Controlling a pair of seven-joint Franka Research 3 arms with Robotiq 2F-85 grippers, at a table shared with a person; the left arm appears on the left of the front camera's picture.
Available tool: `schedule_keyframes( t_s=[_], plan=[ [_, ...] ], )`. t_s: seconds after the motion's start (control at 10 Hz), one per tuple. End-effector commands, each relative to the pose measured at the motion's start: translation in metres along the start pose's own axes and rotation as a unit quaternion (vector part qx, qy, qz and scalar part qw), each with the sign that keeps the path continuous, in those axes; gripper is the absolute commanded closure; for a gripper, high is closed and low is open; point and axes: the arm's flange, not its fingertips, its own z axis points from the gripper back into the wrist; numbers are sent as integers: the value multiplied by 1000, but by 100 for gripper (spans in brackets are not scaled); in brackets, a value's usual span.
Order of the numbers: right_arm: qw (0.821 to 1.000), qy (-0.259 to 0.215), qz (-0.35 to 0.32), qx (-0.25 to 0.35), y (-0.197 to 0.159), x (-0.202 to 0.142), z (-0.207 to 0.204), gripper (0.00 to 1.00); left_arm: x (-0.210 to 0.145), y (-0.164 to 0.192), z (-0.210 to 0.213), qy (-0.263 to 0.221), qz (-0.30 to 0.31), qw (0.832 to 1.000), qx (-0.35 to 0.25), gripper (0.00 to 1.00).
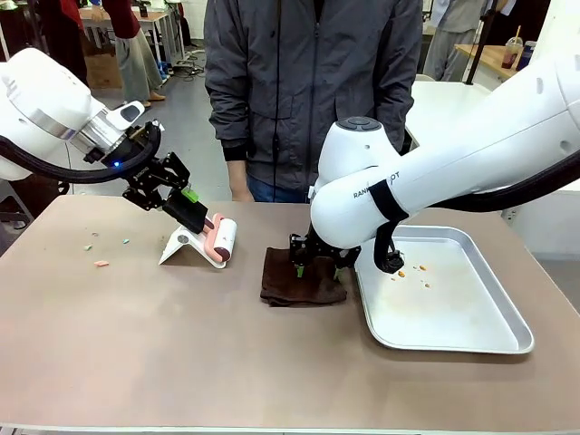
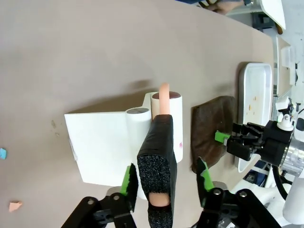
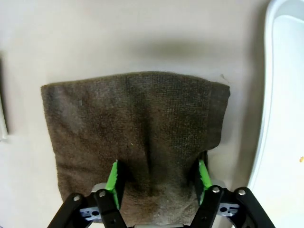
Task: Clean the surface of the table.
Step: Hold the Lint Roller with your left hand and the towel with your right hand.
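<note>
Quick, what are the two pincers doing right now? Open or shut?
Left pincer: open, straddling the roller handle.
Right pincer: open, tips down on the cloth.

The brown cloth runs off the right wrist view's bottom edge behind the right gripper, the metal tray is cut at its right, and the scraps on the table are too small to name.
</note>
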Motion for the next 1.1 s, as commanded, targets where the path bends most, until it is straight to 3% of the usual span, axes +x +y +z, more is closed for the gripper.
schedule_keyframes(
  t_s=[0.0,0.1,0.3,1.0],
  plan=[
    [1000,-2,-16,-10,8,4,0,64,-1,-3,-1,-10,13,1000,2,100],
    [1000,-2,-17,-9,8,4,1,100,-1,-3,0,-12,12,1000,1,87],
    [1000,-2,-19,-5,7,5,1,100,-2,-2,1,-13,10,1000,0,100],
    [999,3,-31,33,-8,6,14,100,-6,-3,9,-23,21,999,-28,100]
  ],
)
